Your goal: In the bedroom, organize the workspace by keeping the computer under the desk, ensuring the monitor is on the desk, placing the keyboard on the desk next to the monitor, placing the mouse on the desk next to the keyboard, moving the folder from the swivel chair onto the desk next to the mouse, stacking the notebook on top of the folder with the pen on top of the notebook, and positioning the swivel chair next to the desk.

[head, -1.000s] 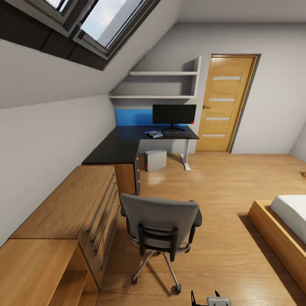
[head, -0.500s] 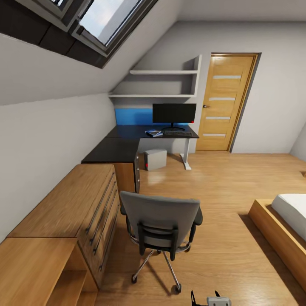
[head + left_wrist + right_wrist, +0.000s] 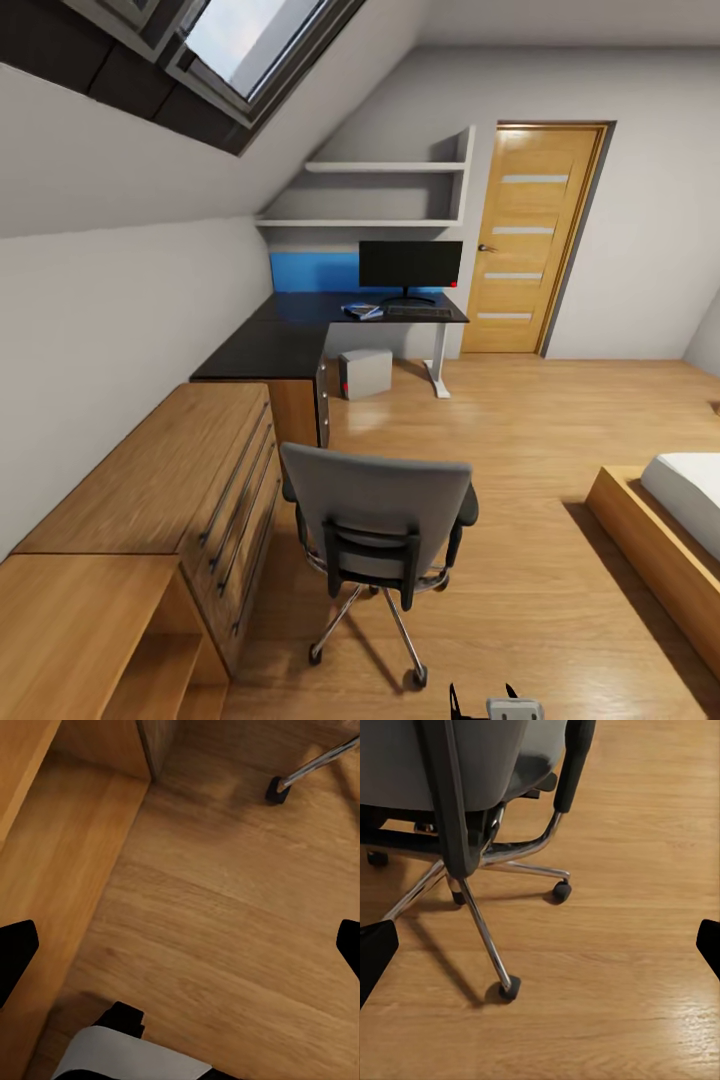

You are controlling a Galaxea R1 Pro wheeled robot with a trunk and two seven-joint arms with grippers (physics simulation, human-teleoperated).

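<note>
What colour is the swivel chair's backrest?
Grey, with black armrests; the swivel chair shows best in the head view.

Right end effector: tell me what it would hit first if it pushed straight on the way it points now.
Probably the wooden floor: the right end effector points at bare boards beside the swivel chair, just past its nearest caster. Depth is unclear.

Soft, even daylight fills the room, coming from the skylight [image 3: 255, 40] in the sloped ceiling. The swivel chair [image 3: 378, 520] casts faint, diffuse shadows on the wooden floor [image 3: 540, 430], and pale glare streaks the floor in the right wrist view. The head view bends toward its edges, and the light-wood chest [image 3: 170, 480] looks slightly smeared.
</note>
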